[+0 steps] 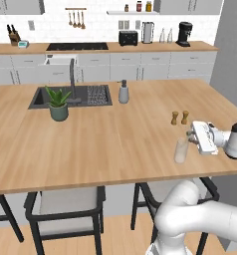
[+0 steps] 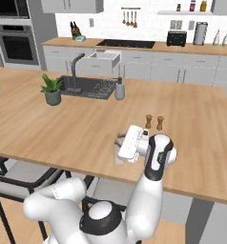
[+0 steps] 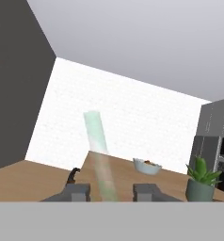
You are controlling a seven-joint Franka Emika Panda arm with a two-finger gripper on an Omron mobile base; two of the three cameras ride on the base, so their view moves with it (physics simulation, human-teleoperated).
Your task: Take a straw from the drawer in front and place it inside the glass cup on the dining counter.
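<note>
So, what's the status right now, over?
Gripper open, level with the glass cup. Straw leaning between its fingertips, gaps both sides. Two brown shakers behind, clear of it.

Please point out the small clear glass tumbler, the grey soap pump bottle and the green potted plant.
Small clear glass tumbler (image 1: pixel 180 151): left base view, side wall.
Grey soap pump bottle (image 1: pixel 123 94): left base view, body.
Green potted plant (image 1: pixel 59 111): left base view, pot.

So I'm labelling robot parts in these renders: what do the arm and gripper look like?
The arm is glossy white with rounded, tube-like links and dark bands at the joints. The gripper has a boxy white hand body and two small dark grey finger tips. No cables are visible.
</note>
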